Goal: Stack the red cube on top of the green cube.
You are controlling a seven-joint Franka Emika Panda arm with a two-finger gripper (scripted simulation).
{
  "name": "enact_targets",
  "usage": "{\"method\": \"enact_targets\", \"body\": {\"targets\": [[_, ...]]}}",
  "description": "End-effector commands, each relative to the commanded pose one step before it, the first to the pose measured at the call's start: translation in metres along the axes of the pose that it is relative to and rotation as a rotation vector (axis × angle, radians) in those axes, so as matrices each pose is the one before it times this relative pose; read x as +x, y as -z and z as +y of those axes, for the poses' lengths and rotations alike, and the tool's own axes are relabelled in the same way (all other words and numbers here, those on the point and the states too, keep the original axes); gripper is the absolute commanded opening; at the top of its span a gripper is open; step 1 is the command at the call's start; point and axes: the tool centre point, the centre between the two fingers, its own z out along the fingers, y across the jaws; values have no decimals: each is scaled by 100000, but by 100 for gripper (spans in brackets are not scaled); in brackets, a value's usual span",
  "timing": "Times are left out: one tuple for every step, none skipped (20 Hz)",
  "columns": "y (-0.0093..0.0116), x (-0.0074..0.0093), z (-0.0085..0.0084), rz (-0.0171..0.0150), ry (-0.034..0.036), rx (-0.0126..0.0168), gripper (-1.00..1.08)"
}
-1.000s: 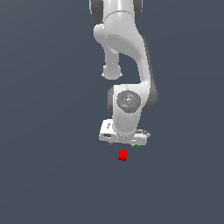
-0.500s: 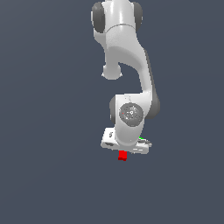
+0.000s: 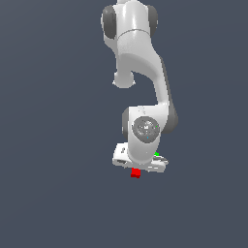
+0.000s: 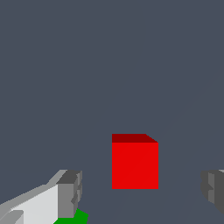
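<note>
The red cube (image 4: 134, 164) lies on the grey floor between my two spread fingers in the wrist view. In the exterior view the red cube (image 3: 135, 173) shows just under the white hand. The gripper (image 4: 140, 192) is open and empty, its fingertips (image 4: 70, 192) standing apart on either side of the cube without touching it. The green cube (image 4: 72, 218) peeks out beside one finger in the wrist view. In the exterior view the green cube (image 3: 156, 154) is a small speck behind the hand, mostly hidden. The gripper (image 3: 138, 169) is low over the red cube.
Plain dark grey floor all round. The white arm (image 3: 140, 72) rises above the hand toward the top of the exterior view.
The arm has lowered the hand toward the red cube over the last second; the cube now sits tight under the hand. Neither cube has moved.
</note>
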Motion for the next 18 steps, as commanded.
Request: {"method": "enact_targets", "body": {"targets": [[-28,-3,0,14,3,4,100],[-122,-2,1,0,0,0,100],[-203,-3,2,0,0,0,100],[-283,-5,2,0,0,0,100],[-362,-8,3,0,0,0,100],[-441,-11,5,0,0,0,100],[-518,-16,6,0,0,0,100],[-592,-21,8,0,0,0,100],[-628,-24,9,0,0,0,100],[-549,-21,8,0,0,0,100],[-461,-16,6,0,0,0,100],[-373,-9,4,0,0,0,100],[-285,0,1,0,0,0,100],[-197,10,-2,0,0,0,100],[-108,20,-5,0,0,0,100],[-20,31,-8,0,0,0,100],[68,42,-11,0,0,0,100],[92,33,-9,0,0,0,100]]}}
